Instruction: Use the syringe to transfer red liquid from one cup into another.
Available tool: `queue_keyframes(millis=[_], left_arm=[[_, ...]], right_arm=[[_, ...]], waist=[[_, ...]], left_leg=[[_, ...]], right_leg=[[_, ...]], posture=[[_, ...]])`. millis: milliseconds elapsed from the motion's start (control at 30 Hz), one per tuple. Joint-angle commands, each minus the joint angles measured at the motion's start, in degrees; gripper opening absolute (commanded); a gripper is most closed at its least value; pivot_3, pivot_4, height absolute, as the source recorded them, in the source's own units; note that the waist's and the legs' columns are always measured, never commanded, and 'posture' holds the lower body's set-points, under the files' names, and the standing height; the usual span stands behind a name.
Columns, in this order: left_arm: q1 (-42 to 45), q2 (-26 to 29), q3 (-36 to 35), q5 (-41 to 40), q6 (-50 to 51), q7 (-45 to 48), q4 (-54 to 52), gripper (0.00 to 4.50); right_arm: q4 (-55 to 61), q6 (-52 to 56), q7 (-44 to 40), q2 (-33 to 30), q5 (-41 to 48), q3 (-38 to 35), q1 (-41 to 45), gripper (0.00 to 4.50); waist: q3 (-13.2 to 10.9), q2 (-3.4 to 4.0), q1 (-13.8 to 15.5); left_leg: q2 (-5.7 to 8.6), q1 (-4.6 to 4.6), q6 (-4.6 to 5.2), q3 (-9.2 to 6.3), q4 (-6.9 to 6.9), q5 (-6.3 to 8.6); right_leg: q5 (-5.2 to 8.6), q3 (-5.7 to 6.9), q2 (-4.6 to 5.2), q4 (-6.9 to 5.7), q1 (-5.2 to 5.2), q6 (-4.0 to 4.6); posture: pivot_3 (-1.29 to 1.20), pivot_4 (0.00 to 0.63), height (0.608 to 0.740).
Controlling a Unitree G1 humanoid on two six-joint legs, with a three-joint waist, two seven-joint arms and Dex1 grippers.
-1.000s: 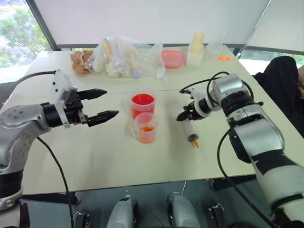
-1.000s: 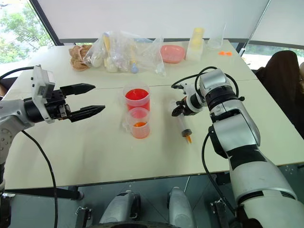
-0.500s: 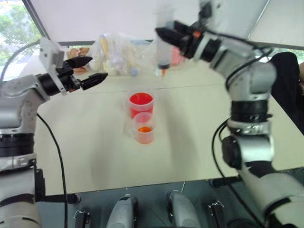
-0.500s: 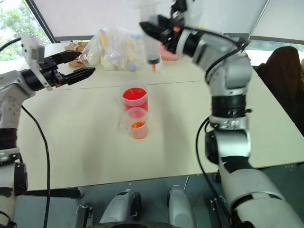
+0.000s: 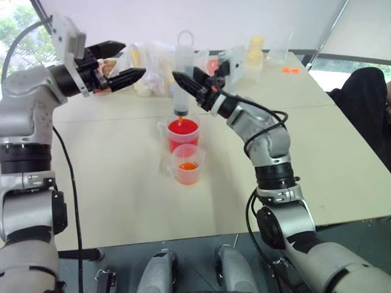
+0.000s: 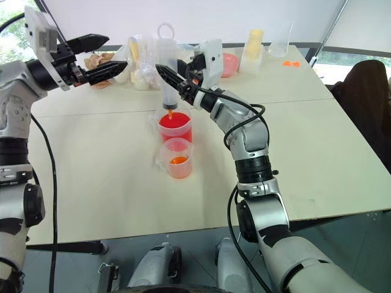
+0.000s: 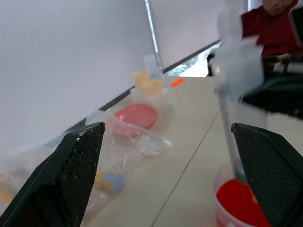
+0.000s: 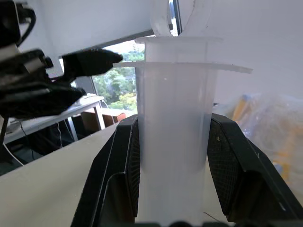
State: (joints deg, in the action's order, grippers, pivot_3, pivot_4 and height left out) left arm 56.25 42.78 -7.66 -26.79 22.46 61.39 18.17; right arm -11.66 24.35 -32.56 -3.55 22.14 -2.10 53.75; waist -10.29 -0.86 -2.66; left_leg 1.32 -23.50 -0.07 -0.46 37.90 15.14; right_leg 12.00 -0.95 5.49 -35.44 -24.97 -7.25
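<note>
Syringe (image 6: 166,76) feels light, rigid, slick plastic; my right gripper (image 6: 174,82) clamps its barrel upright, left gripper (image 6: 102,58) spread empty.

A big pale tabletop (image 5: 110,201) fills the middle, with a thin seam across it. Behind it hangs a white blind (image 5: 183,18). At ten o'clock a window (image 5: 15,27) shows green trees in daylight. At six o'clock the floor (image 5: 195,250) is grey.
</note>
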Motion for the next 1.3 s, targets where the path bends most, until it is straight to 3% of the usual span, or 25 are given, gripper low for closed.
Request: queue_keyframes(millis=[33, 333, 733, 1300], left_arm=[[1.9, 0.2, 0.0, -0.5, 0.5, 1.2, -2.4, 4.50], [8.1, -7.3, 3.6, 5.5, -8.1, -0.1, 6.1, 4.50], [14.4, -12.0, 3.9, 8.8, -15.5, -0.5, 16.7, 4.50], [15.6, -12.9, 5.3, 16.2, -22.3, -5.1, 22.8, 4.50]], right_arm=[[-0.4, -2.7, -0.4, 0.0, 0.0, -0.1, 1.0, 1.45], [-3.4, -5.6, -0.4, 0.8, -1.3, 1.2, 0.9, 1.45], [-1.8, -6.4, 0.7, 1.7, -3.0, 3.4, -1.9, 1.45], [-0.7, -6.9, 2.4, 2.1, -3.5, 4.1, -2.5, 1.45]], waist=[[0.0, 0.00, 0.0], [0.0, 0.00, 0.3], [0.0, 0.00, 0.2], [0.0, -0.01, 0.3]], left_leg=[[-0.01, 0.00, 0.00, 0.00, 0.00, 0.00], [0.01, 0.02, -0.02, 0.02, 0.07, -0.01], [-0.02, 0.02, -0.01, 0.02, 0.05, -0.01], [-0.02, 0.01, -0.01, 0.01, 0.05, -0.01]], right_leg=[[0.00, 0.00, -0.02, 0.00, 0.00, 0.00], [0.00, 0.01, -0.03, 0.03, 0.07, 0.00], [0.00, 0.00, -0.07, 0.01, 0.01, 0.00], [0.00, 0.00, -0.07, -0.01, 0.02, 0.00]], posture=[[0.00, 0.150, 0.740], [0.00, 0.150, 0.740], [0.00, 0.150, 0.740], [0.00, 0.150, 0.740]])
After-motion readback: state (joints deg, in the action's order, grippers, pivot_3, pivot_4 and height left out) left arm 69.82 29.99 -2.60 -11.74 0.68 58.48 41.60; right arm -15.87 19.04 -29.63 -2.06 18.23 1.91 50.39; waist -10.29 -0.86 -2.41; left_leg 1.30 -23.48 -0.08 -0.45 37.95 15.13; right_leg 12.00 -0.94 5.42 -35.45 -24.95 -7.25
